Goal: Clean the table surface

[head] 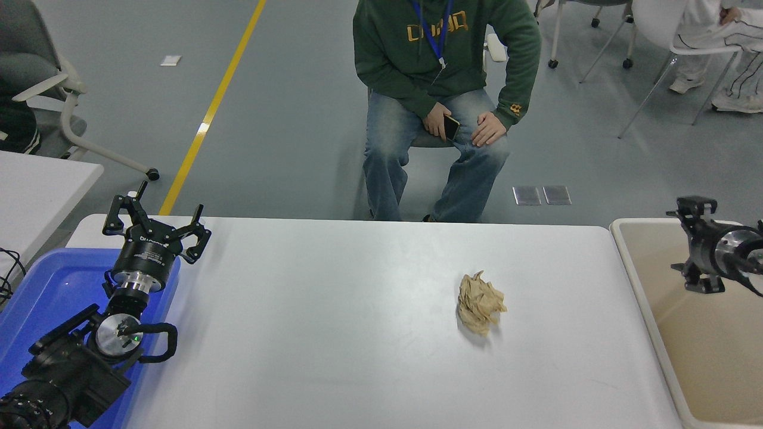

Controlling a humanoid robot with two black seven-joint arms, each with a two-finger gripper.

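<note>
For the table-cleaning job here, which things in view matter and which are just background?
Belongs to the job:
table surface
crumpled brown paper lying on it
beige bin at its right end
right gripper over the bin

Just about:
blue tray
left gripper, parked
seated person

blue tray (pixel 36 286), beige bin (pixel 703 357), seated person (pixel 438 89)
</note>
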